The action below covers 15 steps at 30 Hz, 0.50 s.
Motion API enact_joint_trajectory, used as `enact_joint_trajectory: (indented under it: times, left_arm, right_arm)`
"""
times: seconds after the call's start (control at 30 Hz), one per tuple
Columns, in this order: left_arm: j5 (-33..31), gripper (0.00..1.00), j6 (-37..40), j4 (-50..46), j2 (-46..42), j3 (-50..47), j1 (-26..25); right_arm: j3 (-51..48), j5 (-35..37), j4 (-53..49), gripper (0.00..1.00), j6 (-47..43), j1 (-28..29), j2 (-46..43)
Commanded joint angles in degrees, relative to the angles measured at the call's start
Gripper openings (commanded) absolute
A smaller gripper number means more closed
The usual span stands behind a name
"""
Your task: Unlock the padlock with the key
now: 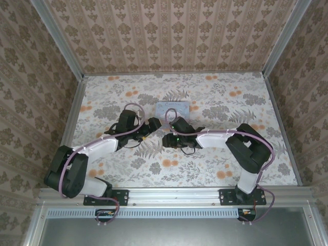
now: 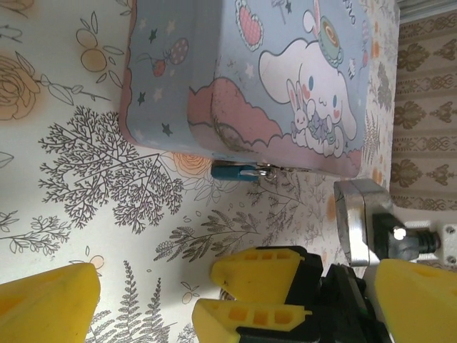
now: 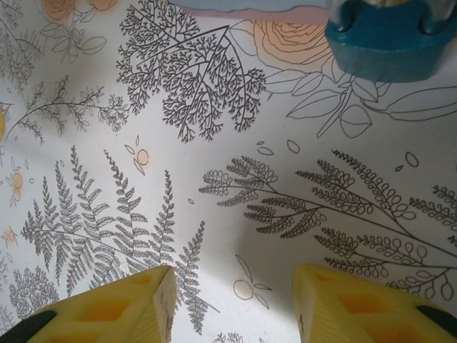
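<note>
Padlock (image 3: pixel 378 43), small teal-blue squarish metal body, is lying just ahead of right gripper (image 3: pixel 232 304), against pastel blue-pink cartoon tin (image 2: pixel 178 71). Right gripper is standing parted, pinching nothing; left gripper (image 2: pixel 239 270) is gaping wide. Approach step is seemingly running; next move probably calls for steadying padlock.

- Bare table (image 1: pixel 102 92) lies between the right gripper (image 3: pixel 232 300) and the padlock (image 3: pixel 389 46).
- The tin (image 1: pixel 172 108) blocks the way just behind the padlock, toward the table's far edge.
- The left gripper (image 1: pixel 152 124) crowds in close beside the right gripper.
- Open table flanks the tin on both sides.
</note>
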Motion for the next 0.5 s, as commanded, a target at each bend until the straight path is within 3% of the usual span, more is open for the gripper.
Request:
enact_joint_trajectory:
  times: [0.0, 0.47]
  left_arm:
    - [-0.31, 1.00, -0.03, -1.02, -1.64, -0.59, 0.69]
    - [-0.17, 1.00, 0.17, -0.93, -1.48, -0.86, 1.02]
  right_arm:
    - [-1.10, 2.49, -2.52, 0.49, 0.01, 0.07, -4.68]
    - [-5.76, 5.11, -3.79, 0.49, 0.21, 0.04, -6.75]
